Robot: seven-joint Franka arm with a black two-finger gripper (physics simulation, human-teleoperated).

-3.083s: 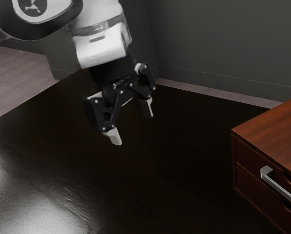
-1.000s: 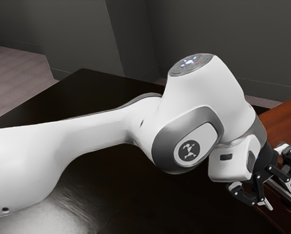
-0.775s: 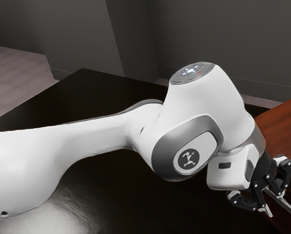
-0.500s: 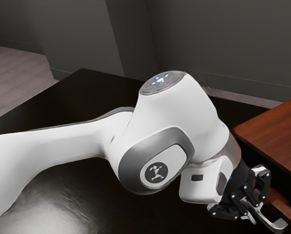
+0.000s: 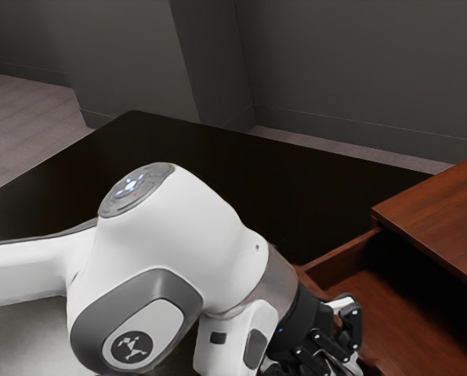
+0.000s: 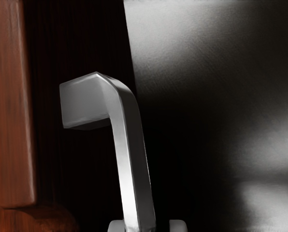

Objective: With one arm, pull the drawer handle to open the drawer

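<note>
Gripper (image 5: 333,351) clamped narrow on handle (image 6: 121,145) btwn fingers, drawer (image 5: 337,262) open.

No legible text or labels.

The drawer (image 5: 337,262) and the cabinet top (image 5: 445,207) look like reddish-brown wood, smooth with a faint satin sheen; the handle (image 6: 127,159) is brushed grey metal, smooth and softly shining; the table (image 5: 257,168) is very dark, finely grained and glossy, with pale reflections; the arm (image 5: 179,235) has smooth, glossy white plastic shells with grey bands; the gripper (image 5: 339,333) is matt black.
</note>
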